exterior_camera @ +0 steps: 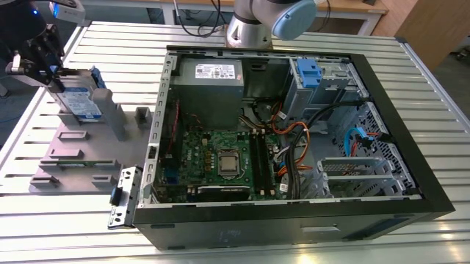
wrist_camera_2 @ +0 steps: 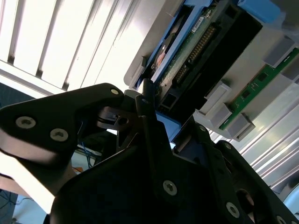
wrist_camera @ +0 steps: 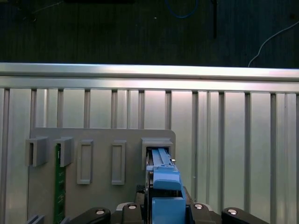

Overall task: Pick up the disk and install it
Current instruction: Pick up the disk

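While your gripper (exterior_camera: 56, 81) hangs at the exterior view's left, its fingers are clamped on the disk (exterior_camera: 79, 104), which stands on edge in a slot of the grey holder (exterior_camera: 96, 146) (its blue carrier shows between them in the first wrist view), just beside the open computer case (exterior_camera: 433, 203)

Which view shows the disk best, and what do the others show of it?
The exterior view: the disk stands upright in the grey holder, with its labelled face and blue bracket visible. The first wrist view shows its blue edge end-on; the second wrist view, its green board side.
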{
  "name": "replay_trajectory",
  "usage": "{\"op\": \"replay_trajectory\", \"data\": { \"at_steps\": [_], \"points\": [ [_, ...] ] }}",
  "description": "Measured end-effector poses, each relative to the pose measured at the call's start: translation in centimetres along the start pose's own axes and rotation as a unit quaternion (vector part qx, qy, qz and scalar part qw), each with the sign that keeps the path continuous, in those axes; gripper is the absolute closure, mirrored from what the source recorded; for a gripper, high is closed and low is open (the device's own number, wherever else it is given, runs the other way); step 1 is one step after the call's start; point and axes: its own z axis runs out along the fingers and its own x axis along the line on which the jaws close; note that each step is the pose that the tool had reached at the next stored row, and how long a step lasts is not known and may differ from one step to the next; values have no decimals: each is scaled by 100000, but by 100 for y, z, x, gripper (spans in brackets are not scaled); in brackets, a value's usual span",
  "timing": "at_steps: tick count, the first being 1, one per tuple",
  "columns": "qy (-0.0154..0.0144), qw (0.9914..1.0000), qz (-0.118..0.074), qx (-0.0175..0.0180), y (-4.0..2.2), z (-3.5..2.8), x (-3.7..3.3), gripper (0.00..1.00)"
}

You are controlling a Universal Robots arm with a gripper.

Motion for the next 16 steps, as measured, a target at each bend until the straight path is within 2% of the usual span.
{"op": "replay_trajectory", "data": {
  "at_steps": [16],
  "points": [
    [10, 100000, 1, -19, 1, -75, -2, 63]
  ]
}}
